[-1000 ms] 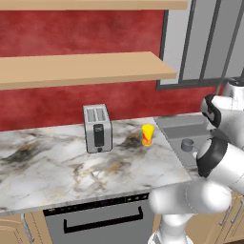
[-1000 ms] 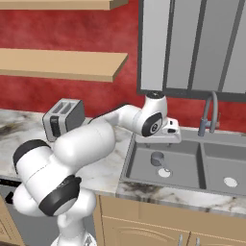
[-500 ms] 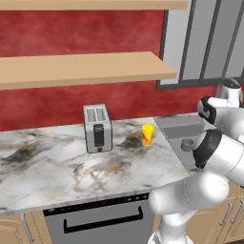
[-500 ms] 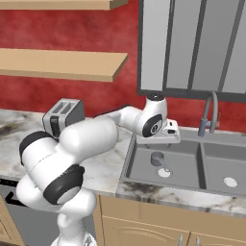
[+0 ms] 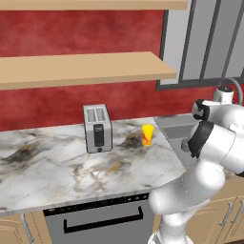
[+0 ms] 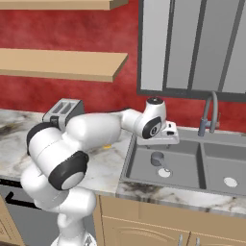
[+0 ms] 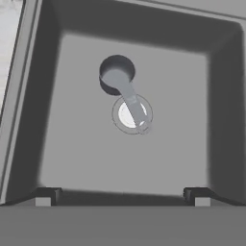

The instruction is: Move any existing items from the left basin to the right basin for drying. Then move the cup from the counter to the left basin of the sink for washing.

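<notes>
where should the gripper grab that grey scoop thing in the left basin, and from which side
Probably from straight above, on the handle of the scoop near its round cup. The scoop lies flat on the floor of the left basin, its handle running over the drain, so open jaws set across the narrow handle should fit. The gripper already hangs open over it.

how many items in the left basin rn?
1: a small grey ladle-like scoop lies on the floor of the left basin, its handle reaching over the drain. The hand view shows the whole floor.
</notes>
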You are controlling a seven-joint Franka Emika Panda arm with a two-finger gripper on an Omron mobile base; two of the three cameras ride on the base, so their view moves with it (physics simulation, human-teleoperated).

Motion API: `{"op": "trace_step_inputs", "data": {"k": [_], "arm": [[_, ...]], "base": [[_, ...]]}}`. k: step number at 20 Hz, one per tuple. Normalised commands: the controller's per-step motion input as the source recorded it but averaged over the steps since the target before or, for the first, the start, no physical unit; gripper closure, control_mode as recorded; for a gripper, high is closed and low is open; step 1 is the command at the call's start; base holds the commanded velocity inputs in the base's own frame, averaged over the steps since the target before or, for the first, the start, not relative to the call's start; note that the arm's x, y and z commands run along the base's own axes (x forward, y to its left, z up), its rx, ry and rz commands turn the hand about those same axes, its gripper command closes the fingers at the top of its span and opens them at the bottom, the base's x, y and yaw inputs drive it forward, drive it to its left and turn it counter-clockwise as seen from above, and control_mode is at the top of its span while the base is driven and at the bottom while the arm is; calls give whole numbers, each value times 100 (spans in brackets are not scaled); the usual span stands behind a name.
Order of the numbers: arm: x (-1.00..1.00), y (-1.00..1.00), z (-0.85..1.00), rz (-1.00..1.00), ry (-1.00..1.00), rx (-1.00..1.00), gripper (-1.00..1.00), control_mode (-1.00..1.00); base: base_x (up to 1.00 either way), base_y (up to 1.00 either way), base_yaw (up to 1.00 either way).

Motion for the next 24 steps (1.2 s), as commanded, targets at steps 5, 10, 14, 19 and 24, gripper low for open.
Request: {"op": "trace_step_inputs", "data": {"k": [5, 10, 14, 19, 24], "arm": [[31, -3, -23, 0, 0, -1, -100, -100], [23, -9, -22, 0, 0, -2, -100, -100], [17, -7, -25, 0, -1, -2, -100, -100], [23, -5, -24, 0, -3, 0, -100, -100], [23, -8, -17, 2, -1, 0, -100, -100]], "base": [[0, 0, 0], [0, 0, 0], [0, 0, 0], [0, 0, 0], [0, 0, 0]]}}
